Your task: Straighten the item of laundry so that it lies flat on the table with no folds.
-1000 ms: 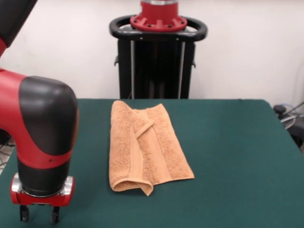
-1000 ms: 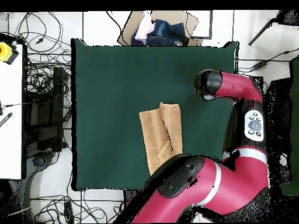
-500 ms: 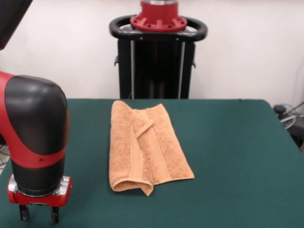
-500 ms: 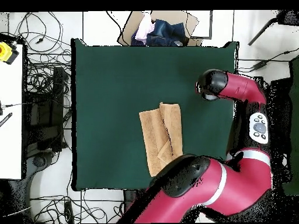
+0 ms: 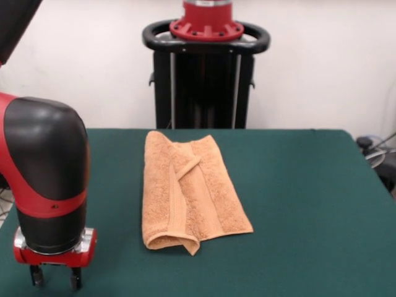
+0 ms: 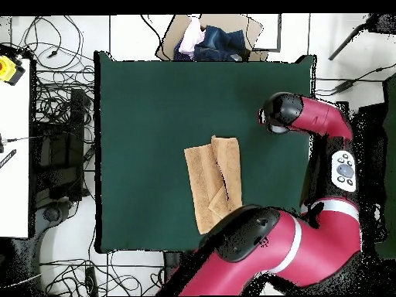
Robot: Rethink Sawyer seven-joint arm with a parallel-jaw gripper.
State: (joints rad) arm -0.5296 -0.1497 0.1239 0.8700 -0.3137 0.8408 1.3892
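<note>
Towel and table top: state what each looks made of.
Towel: likely cotton terry, going by its fuzzy looped pile, soft thick folds and flat woven band. Table top: looks like dark green felt or similar cloth, matte and without shine; what lies beneath cannot be seen.

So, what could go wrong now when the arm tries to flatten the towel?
The gripper hangs open, low over the table, off to the side of the towel, which is folded lengthwise in layers. A pinch may take several layers, leaving the fold. A low sideways approach could push the towel and bunch it.
</note>
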